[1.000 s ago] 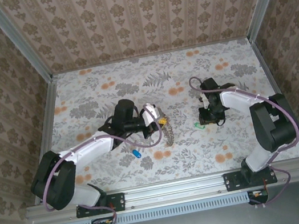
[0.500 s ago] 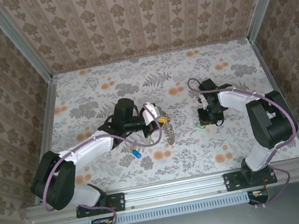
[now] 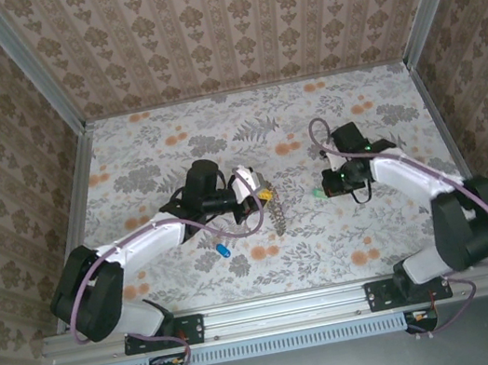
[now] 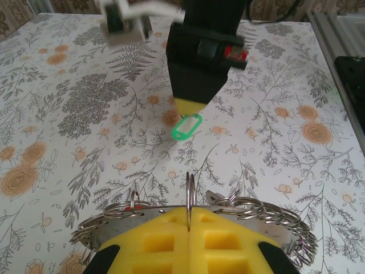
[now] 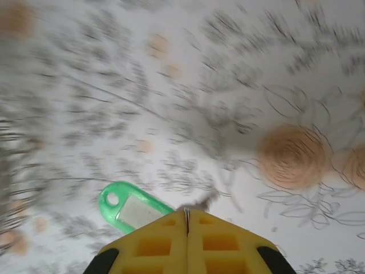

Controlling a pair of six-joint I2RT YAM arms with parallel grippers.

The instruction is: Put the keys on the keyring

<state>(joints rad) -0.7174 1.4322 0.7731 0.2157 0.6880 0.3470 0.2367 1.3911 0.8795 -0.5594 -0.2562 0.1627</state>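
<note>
My left gripper point(image 4: 189, 216) is shut on the keyring point(image 4: 189, 185), which stands edge-on between the yellow fingertips. Several small rings and a red key point(image 4: 126, 208) hang around it. In the top view the left gripper point(image 3: 264, 197) sits mid-table with the ring bunch point(image 3: 279, 219) dangling below it. My right gripper point(image 5: 187, 216) is shut on the thin wire loop of a green key point(image 5: 128, 208), whose head sticks out to the left. From above, the right gripper point(image 3: 329, 190) holds the green key point(image 3: 319, 193) facing the left one. A blue key point(image 3: 223, 249) lies on the table.
The floral table point(image 3: 172, 148) is boxed in by patterned walls with metal rails point(image 3: 79, 188) along its sides. The left wrist view looks at the right gripper point(image 4: 187, 108) and green key point(image 4: 185, 127) straight ahead, just above the cloth.
The right gripper has closed on the green key and carried it a little up and to the left, its arm swinging outward. The left arm and keyring have stayed put.
</note>
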